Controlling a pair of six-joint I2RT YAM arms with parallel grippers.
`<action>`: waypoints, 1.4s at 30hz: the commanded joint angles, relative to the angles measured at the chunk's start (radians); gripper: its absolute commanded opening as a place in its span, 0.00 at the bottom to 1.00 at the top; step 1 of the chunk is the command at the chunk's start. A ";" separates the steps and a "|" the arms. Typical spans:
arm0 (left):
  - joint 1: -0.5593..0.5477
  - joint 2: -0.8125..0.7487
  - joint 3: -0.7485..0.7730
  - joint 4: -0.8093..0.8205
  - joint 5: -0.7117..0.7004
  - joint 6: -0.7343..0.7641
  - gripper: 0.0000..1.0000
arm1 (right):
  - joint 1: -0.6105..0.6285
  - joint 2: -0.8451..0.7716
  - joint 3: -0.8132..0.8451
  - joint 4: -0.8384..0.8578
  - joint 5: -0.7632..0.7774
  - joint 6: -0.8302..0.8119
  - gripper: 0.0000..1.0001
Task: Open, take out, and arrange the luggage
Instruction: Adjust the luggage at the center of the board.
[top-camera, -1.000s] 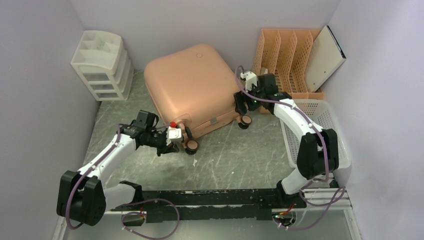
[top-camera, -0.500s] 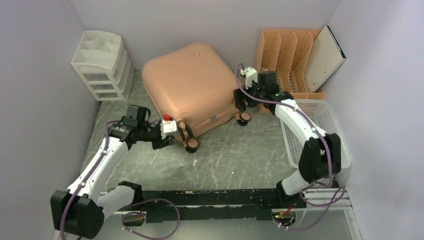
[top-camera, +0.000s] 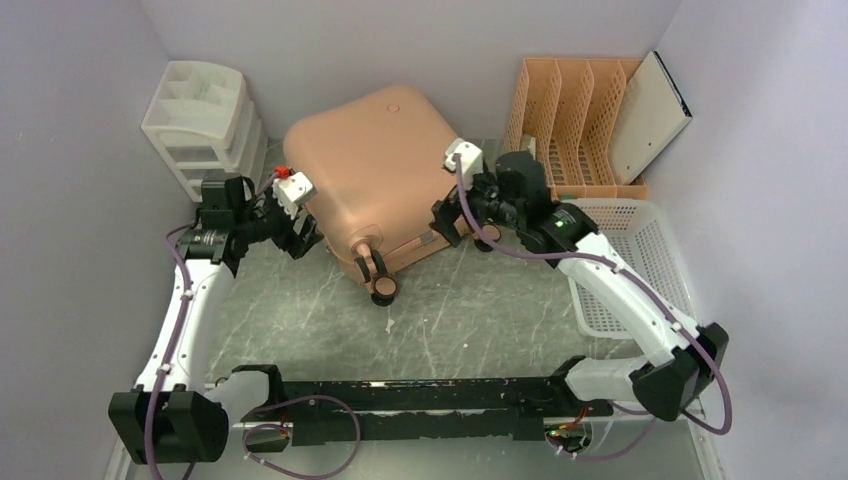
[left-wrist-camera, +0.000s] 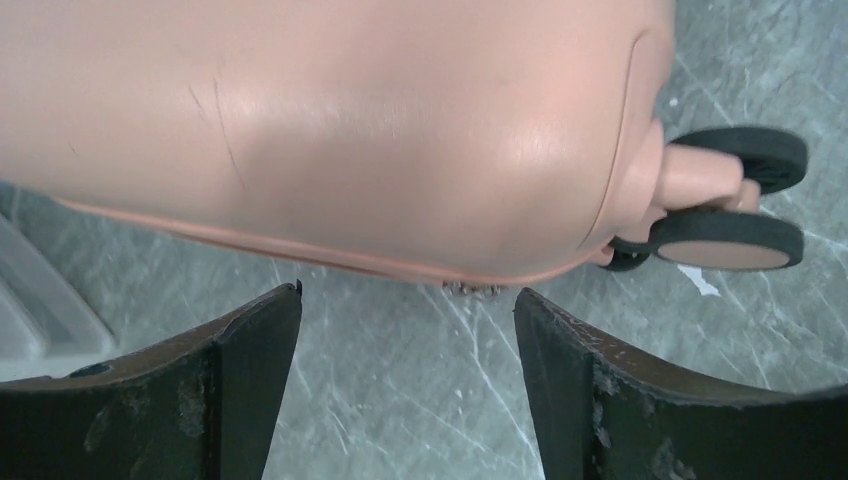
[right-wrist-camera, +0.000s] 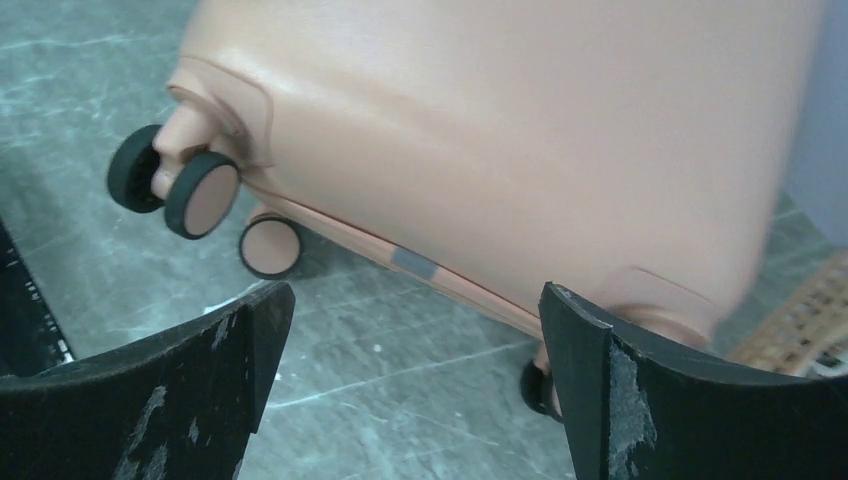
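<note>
**Luggage.** A large salmon-pink hard-shell suitcase (top-camera: 375, 175) with rounded corners is seen lying closed on the grey marbled table top (top-camera: 450, 320). It is set toward the far middle and turned at an angle to the table edges. A small round logo (top-camera: 393, 107) is seen near its far corner. The wheeled end is turned toward the arms. One black-rimmed, tan-faced spinner wheel (top-camera: 383, 293) is seen at the nearest corner. A small grey patch (right-wrist-camera: 414, 263) is noted on the seam along the near side.

**Left gripper** (left-wrist-camera: 408, 310). It is positioned at the suitcase's left side, well above the table. The black fingers (left-wrist-camera: 250, 340) are spread wide and nothing is held between them. In the left wrist view the pink shell fills the frame just beyond the fingertips. Whether it is touched cannot be told.

**Right gripper** (right-wrist-camera: 415, 310). It is positioned at the near right side of the suitcase, close to the seam. Its jaws are likewise held apart, with only table top and shell seen in the gap. Contact with the shell cannot be made out.

**Surroundings.** A white plastic drawer unit (top-camera: 205, 130) is placed against the left wall, just beside the suitcase's left corner. An orange-tan slotted file rack (top-camera: 565, 120) is set at the far right, with a flat grey panel (top-camera: 650, 115) leaned against it. A white mesh basket (top-camera: 640, 260) is placed in front of the rack, along the right wall.
</note>
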 joint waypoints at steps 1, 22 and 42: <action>0.020 -0.055 -0.061 -0.028 -0.051 -0.003 0.83 | 0.141 0.083 0.070 -0.036 0.022 0.023 1.00; 0.195 -0.270 -0.249 0.095 -0.023 -0.084 0.82 | 0.544 0.415 0.236 0.000 0.540 0.336 0.98; 0.286 -0.287 -0.266 0.071 0.080 -0.049 0.81 | 0.549 0.554 0.273 0.029 0.639 0.304 0.32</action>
